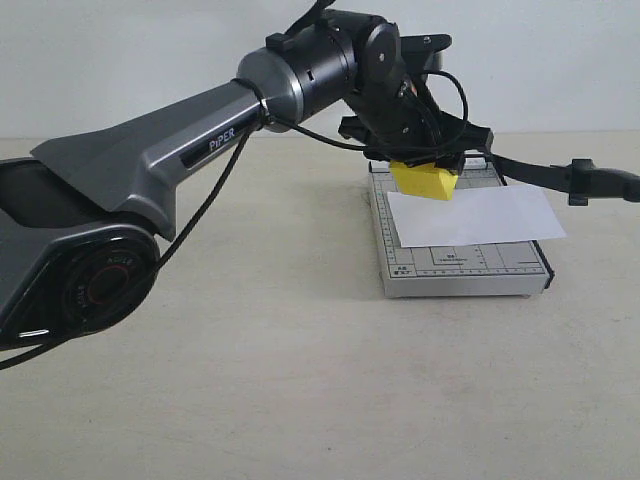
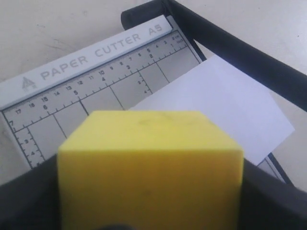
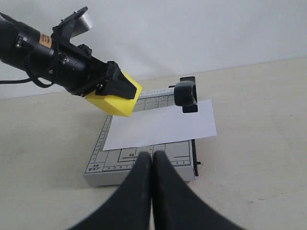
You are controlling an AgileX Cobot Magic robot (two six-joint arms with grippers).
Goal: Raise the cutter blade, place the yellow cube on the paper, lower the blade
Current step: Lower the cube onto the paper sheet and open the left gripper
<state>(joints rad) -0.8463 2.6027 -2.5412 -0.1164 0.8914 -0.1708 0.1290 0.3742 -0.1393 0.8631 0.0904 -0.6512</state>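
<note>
The left pincer (image 1: 425, 165) is clamped on the cube (image 1: 425, 182), a finger on each of two opposite faces. The cube is tilted and hangs clear of everything under it. Below the pincer is the ruler end of the base (image 1: 460, 265). The paper (image 1: 480, 218) begins just ahead of and below the fingertips, lying askew across the base and overhanging its edge on the blade side. The blade (image 1: 540, 172) stands raised off to the pincer's side, apart from the paper, with nothing holding its thick handle. The right pincer (image 3: 152, 184) has its fingers together on nothing, well back from the cutter over the counter (image 1: 250, 380).

The raising looks done and the placing is in hand. The cube seems rigid and probably light, with flat smooth faces. The hold on two parallel faces suits it, and it should sit steady once a whole face meets the sheet, so it wants levelling first. The paper is thin and loose, and any sideways drag would likely shift it, so a straight descent and a clean release are called for. The blade is a stiff lever, best taken at the handle, far from its hinge, and lowered slowly, with the cube set clear of its path
</note>
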